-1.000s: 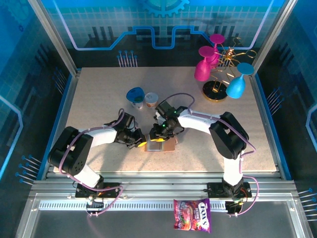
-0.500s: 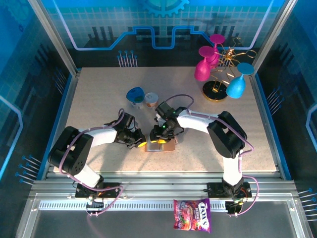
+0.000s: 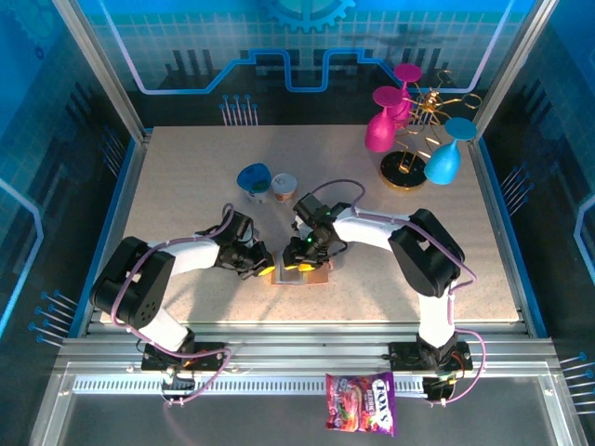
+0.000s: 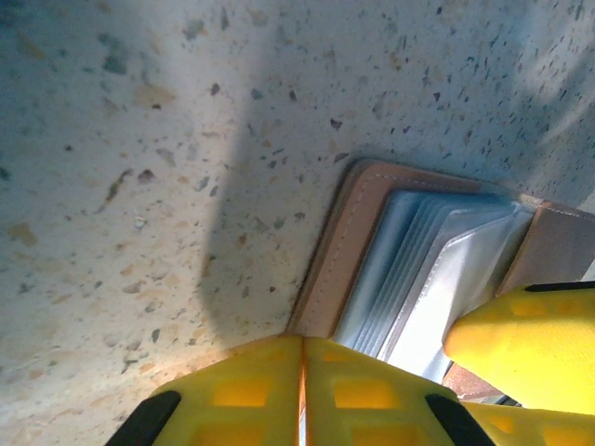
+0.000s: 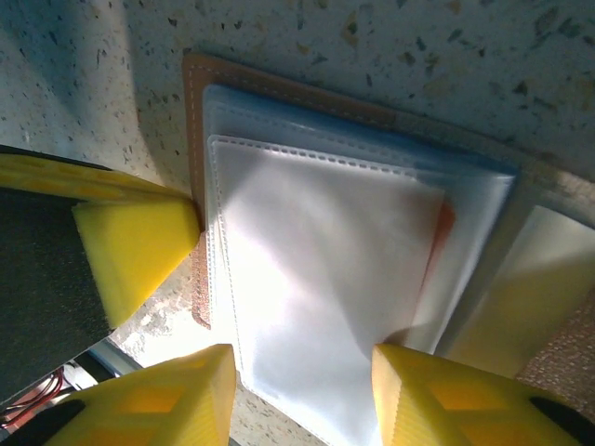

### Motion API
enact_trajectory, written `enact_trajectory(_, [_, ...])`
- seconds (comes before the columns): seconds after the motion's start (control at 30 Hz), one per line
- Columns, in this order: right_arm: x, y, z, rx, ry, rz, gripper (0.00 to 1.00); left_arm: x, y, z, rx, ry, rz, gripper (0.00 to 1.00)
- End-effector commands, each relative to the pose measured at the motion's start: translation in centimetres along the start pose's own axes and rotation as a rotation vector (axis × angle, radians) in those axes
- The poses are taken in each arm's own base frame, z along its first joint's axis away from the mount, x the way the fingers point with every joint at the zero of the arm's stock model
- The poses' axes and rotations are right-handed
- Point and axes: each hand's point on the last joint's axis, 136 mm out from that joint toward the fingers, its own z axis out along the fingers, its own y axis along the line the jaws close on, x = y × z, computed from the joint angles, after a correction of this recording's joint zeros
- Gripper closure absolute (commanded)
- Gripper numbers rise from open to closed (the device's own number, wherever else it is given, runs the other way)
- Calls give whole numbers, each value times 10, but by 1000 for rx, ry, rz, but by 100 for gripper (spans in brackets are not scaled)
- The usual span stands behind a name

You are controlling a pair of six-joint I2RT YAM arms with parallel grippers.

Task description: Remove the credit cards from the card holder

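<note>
- A candy bag (image 3: 361, 404) is seen nearest, on the rail in front of the desk (image 3: 186, 186), well apart from the work.
- The card holder (image 3: 318, 273) is laid open on the near middle of the desk, between the two grippers, with its clear sleeves (image 5: 316, 260) turned up.
- The left gripper (image 4: 302, 358) is seen with its jaws pressed together and its tips at the left leather edge of the card holder. Whether that edge is pinched or merely pinned down cannot be told.
- The right gripper (image 5: 302, 372) is held partly open over the sleeves, one finger to each side of the topmost sleeve, and nothing is seen clamped in it.
- The credit cards (image 5: 444, 230) are judged to be inside the holder. An orange-red sliver is made out under the sleeves, and a yellowish face at the right.
- The step in hand is judged to be the reach for a first card. The holder is opened and steadied, and no card is out yet.
- For the next move, the right fingers would need to be closed on a card edge rather than on the sleeve. The card would then be drawn out while the holder is kept down.
- Farther off, a blue cup (image 3: 255, 177) and a pale cup (image 3: 284, 186) are stood side by side.
- A stand of coloured glasses (image 3: 406, 167) is set at the far right.
</note>
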Motion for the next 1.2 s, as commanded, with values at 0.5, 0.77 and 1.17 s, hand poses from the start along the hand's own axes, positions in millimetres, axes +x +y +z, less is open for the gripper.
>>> enact_trajectory(0.5, [2, -4, -7, -141, -32, 47, 55, 2, -39, -31, 51, -17, 43, 83])
enact_trajectory(0.77, [-1, -9, -6, -245, -52, 98, 56, 7, -61, -26, 102, 3, 33, 78])
enact_trajectory(1.17, [-2, -13, -3, -327, -53, 144, 57, 13, -54, 0, 63, 37, 13, 72])
